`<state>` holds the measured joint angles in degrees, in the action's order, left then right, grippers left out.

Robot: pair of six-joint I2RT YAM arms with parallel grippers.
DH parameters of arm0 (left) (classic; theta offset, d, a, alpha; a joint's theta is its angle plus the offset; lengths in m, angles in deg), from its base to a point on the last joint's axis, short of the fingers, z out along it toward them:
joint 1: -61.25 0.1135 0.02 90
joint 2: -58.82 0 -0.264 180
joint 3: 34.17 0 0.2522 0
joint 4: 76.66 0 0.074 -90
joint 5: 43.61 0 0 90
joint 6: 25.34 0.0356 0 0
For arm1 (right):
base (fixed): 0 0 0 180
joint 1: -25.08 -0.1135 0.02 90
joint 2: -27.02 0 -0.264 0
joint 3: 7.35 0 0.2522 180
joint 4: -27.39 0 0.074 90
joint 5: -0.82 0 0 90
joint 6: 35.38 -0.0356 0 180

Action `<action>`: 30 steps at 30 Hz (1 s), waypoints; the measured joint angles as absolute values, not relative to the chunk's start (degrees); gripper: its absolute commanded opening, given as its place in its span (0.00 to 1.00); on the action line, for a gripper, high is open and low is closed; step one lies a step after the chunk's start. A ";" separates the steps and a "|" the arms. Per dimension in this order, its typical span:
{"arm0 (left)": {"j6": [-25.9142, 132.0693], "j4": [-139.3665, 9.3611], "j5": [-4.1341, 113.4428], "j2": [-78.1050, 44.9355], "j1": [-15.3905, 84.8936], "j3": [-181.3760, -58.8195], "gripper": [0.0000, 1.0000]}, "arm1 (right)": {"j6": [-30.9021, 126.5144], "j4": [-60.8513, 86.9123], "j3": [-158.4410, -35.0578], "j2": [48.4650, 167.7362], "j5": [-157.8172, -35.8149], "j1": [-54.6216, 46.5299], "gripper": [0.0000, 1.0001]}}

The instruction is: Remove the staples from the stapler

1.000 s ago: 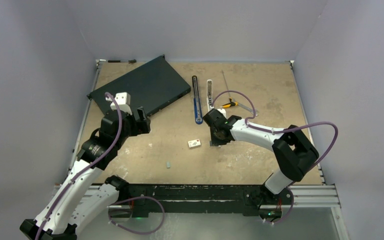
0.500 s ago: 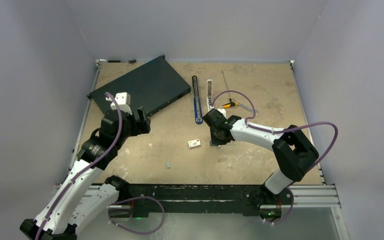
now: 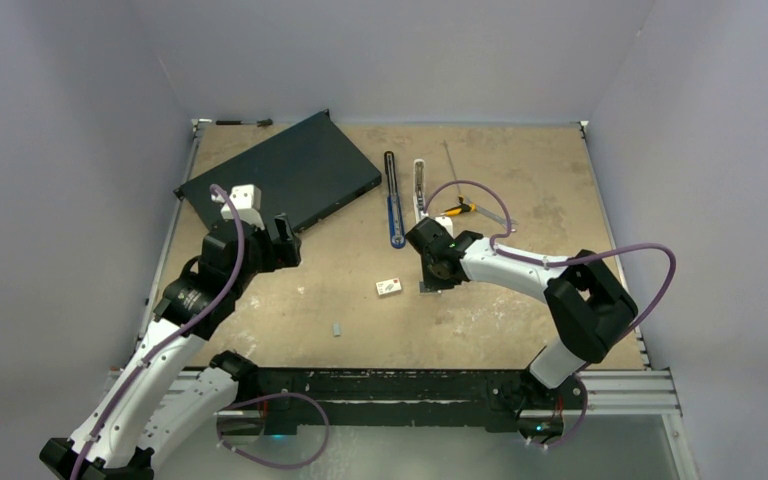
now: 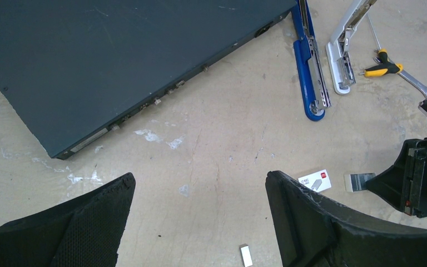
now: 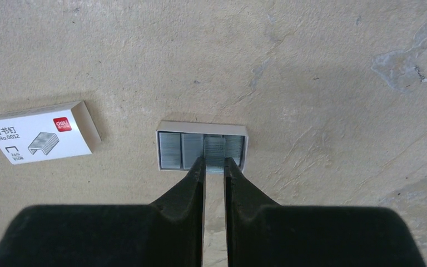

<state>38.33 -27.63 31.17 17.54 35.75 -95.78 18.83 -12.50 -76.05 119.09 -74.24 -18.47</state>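
Note:
Two staplers lie swung open at the table's back: a blue one (image 3: 392, 205) (image 4: 310, 83) and a white one (image 3: 419, 185) (image 4: 342, 55). In the right wrist view a small white tray (image 5: 202, 125) holds several silver staples side by side. My right gripper (image 5: 214, 162) (image 3: 430, 280) points down at it, shut on one strip of staples (image 5: 214, 150) that sits slightly out of line with the others. A loose strip of staples (image 3: 337, 328) (image 4: 246, 256) lies nearer the front. My left gripper (image 4: 200, 183) (image 3: 278, 245) hovers open over bare table, holding nothing.
A white box with a red label (image 5: 39, 133) (image 3: 389, 288) lies just left of the tray. A large dark flat case (image 3: 280, 180) (image 4: 117, 61) fills the back left. A yellow-handled tool (image 3: 457, 209) and a thin metal rod lie right of the staplers.

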 measured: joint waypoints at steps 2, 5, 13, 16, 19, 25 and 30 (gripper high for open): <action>38.33 -27.63 31.17 17.54 35.75 -95.78 0.86 | 18.83 -12.64 -76.05 119.09 -73.73 -18.45 0.14; 38.33 -27.65 31.17 17.54 35.75 -95.78 0.86 | 18.83 -12.64 -76.05 119.09 -73.62 -18.45 0.14; 38.33 -27.63 31.17 17.52 35.75 -95.78 0.86 | 18.83 -12.59 -75.97 119.09 -73.65 -18.45 0.14; 38.33 -27.63 31.17 17.52 35.75 -95.78 0.86 | 18.83 -12.59 -75.97 119.09 -73.65 -18.45 0.16; 38.33 -27.63 31.17 17.52 35.75 -95.78 0.86 | 18.83 -12.55 -75.94 119.09 -73.65 -18.45 0.21; 38.33 -27.63 31.17 17.52 35.75 -95.78 0.86 | 18.83 -12.53 -75.94 119.11 -73.62 -18.45 0.25; 38.33 -27.63 31.19 17.50 35.75 -95.78 0.86 | 18.85 -12.55 -75.94 119.11 -73.65 -18.45 0.28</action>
<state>38.33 -27.63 31.19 17.50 35.75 -95.78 18.85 -12.55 -75.94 119.11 -73.65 -18.45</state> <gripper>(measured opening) 0.863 0.268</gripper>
